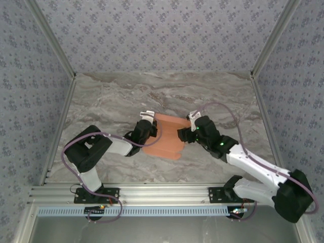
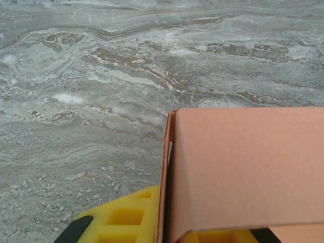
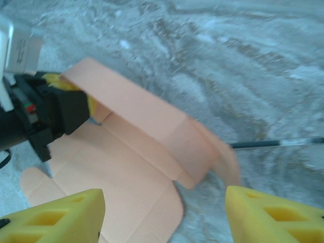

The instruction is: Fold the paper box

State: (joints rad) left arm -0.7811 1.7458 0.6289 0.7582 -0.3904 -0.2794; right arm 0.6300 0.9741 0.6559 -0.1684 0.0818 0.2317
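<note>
- The paper box (image 1: 164,139) lies about mid-surface (image 1: 111,101), between the two claws, as a partly folded salmon-orange sheet.
- In the right wrist view most of the paper box (image 3: 116,167) lies flat, while one long panel is lifted above it and curves down at its right end.
- The left claw (image 1: 148,124) sits at the sheet's left, far corner. In the right wrist view, the left claw (image 3: 68,91) is closed onto the left end of the lifted panel.
- In the left wrist view the paper box (image 2: 243,167) rises right in front of the left claw (image 2: 169,228), its card edge running down between the yellow fingers (image 2: 121,217).
- The right claw (image 1: 181,134) is at the sheet's right edge.
- In its own view the right claw (image 3: 162,202) stands wide apart and grips nothing; the card lies beyond it.
</note>
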